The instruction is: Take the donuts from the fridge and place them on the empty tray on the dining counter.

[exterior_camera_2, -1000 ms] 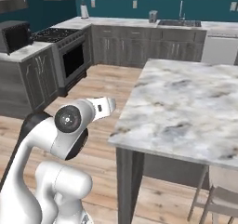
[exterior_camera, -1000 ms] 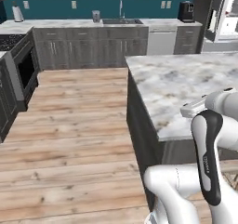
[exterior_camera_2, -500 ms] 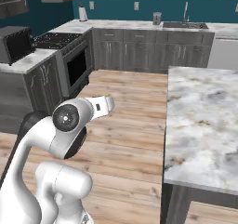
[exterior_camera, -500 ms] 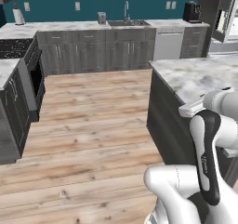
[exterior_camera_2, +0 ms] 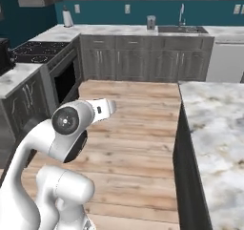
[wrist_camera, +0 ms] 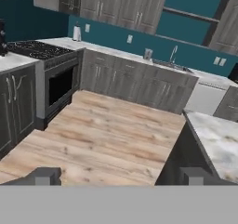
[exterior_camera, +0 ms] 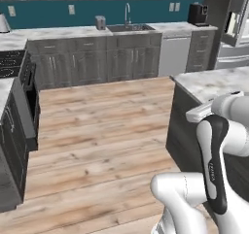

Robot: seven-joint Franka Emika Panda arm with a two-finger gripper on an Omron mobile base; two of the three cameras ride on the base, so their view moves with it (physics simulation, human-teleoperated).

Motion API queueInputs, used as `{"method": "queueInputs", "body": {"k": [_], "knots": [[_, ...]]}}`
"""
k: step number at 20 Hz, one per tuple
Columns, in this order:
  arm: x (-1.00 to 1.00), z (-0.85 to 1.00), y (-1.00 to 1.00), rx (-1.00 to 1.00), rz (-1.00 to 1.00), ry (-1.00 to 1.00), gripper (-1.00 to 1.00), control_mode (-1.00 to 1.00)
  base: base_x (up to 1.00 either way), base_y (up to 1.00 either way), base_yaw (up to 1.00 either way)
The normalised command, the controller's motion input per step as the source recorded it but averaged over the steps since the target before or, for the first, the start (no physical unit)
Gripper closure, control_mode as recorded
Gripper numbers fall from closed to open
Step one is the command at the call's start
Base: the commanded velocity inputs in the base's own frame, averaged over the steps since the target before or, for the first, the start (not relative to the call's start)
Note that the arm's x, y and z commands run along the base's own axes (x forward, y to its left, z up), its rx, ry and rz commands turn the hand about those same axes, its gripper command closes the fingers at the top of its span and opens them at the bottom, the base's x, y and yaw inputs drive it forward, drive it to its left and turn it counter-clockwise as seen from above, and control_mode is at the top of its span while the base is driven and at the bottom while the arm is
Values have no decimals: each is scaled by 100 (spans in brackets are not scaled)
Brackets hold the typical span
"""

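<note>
My gripper (wrist_camera: 121, 176) is open, its two dark fingertips (wrist_camera: 46, 175) standing wide apart over the wooden floor with nothing between them. The dining counter (exterior_camera: 214, 81) is the marble-topped island with a dark base, on the right in all three views (exterior_camera_2: 214, 129) (wrist_camera: 217, 143); the stretch of it in view is bare. A slice of the grey steel fridge (exterior_camera: 239, 51) shows at the far right edge of the left base view. The donuts and the tray are out of view.
A black range (exterior_camera_2: 35, 52) stands at the left, its oven front (wrist_camera: 58, 86) facing the floor. Along the back wall run grey cabinets, a sink with a faucet (exterior_camera: 127, 14) and a white dishwasher (exterior_camera: 174, 56). Open wooden floor (exterior_camera: 107, 126) lies between range and island.
The whole picture has shifted: the base has moved, so the island has slid to the right in both base views and more floor shows. The arm holds the same pose, gripper still open.
</note>
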Motion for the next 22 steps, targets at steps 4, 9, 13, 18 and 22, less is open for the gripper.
{"method": "queueInputs", "body": {"k": [4,9,13,18,22], "knots": [[0,0,0,0,0,0,-100,100,100,0,-33],[0,0,0,0,0,0,-100,100,100,52,-48],[0,0,0,0,0,0,-100,100,100,99,-24],[0,0,0,0,0,0,-100,100,100,75,-2],[0,0,0,0,0,0,-100,100,100,18,2]]}}
